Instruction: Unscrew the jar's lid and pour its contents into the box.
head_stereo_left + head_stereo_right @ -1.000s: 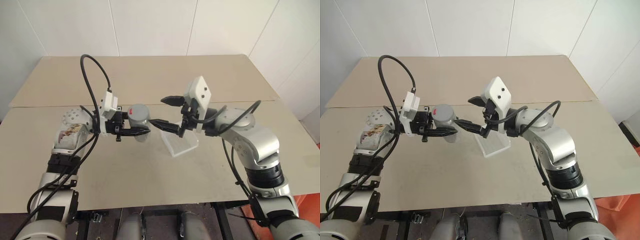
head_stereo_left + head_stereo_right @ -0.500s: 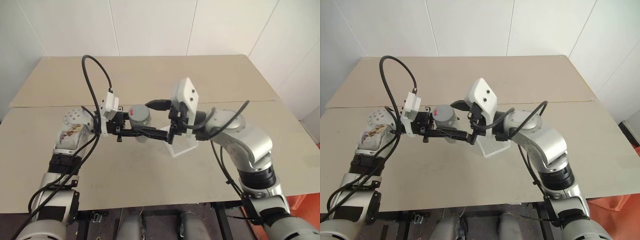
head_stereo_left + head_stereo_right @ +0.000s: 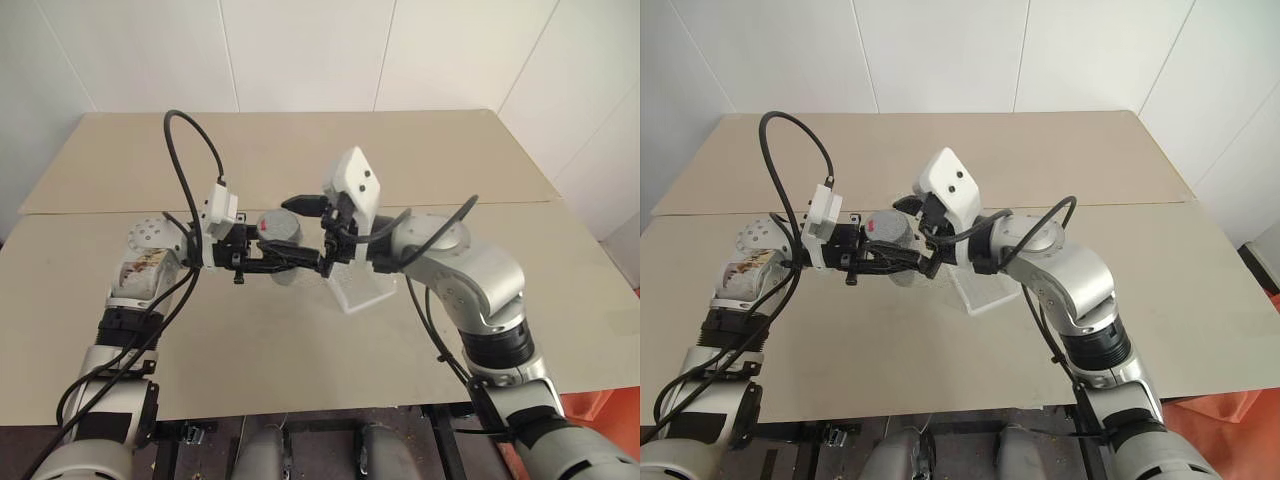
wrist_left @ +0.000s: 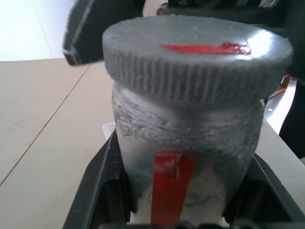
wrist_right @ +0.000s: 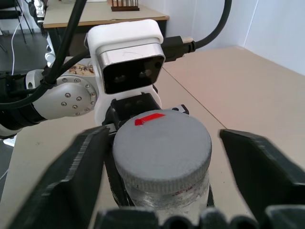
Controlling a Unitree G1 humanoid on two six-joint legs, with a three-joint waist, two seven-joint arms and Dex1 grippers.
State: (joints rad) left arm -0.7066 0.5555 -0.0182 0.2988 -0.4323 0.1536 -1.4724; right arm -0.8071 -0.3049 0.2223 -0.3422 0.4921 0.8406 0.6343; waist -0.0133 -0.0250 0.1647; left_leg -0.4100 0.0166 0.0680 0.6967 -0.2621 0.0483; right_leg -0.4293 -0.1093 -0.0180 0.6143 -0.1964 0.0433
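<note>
Pincer on your left (image 3: pixel 275 262) is clamped on the jar (image 3: pixel 281 262), holding it upright above the tabletop (image 3: pixel 300 330). Your right pincer (image 3: pixel 300 232) straddles the lid (image 3: pixel 279 226), which sits on the jar; its fingers (image 5: pixel 76 167) stand either side with gaps showing, not gripping. You see the box (image 3: pixel 362 287) on the tabletop just right of the jar.

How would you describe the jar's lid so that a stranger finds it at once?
Look above the middle of the beige table, where the two arms meet. The left pincer holds a small clear jar upright there. The lid is the grey ribbed round cap on top, with a red mark on it.
</note>
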